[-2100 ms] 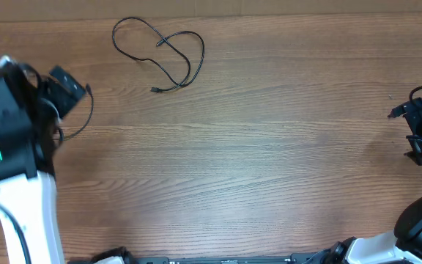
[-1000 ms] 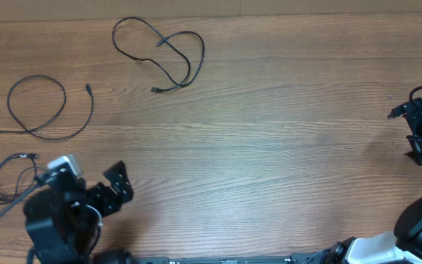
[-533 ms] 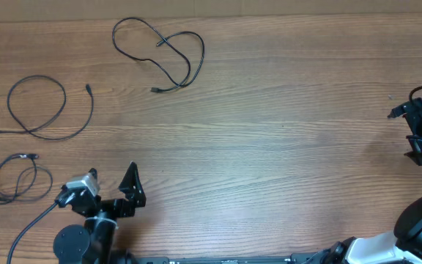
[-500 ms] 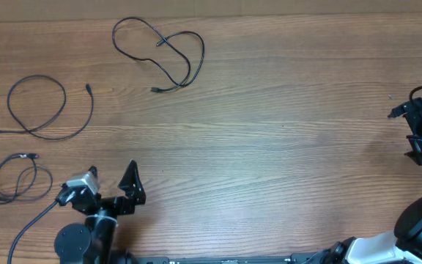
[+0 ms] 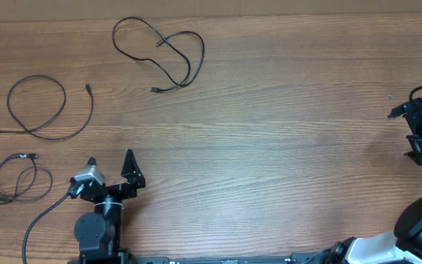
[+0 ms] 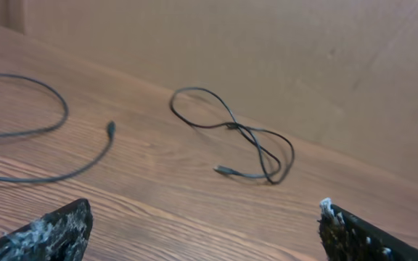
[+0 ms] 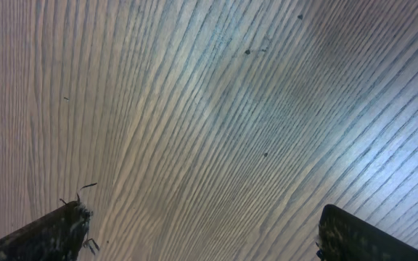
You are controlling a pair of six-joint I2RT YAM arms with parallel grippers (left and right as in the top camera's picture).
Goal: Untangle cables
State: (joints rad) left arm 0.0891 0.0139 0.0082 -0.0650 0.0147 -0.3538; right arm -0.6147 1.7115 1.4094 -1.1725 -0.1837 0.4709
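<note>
Overhead: you've got three separate cables (image 5: pixel 159 42) on the worktop (image 5: pixel 284 139), left of and beyond left gripper (image 5: pixel 110 167); it and right gripper (image 5: pixel 418 147) both released, empty.

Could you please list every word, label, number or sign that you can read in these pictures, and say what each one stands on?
No readable text in any view.
On the wooden table: bare grain only, no label.
On the three black cables, far, middle and near-left: no markings visible; the plugs are too small to tell.
On the left hand and right hand: no lettering visible.
</note>
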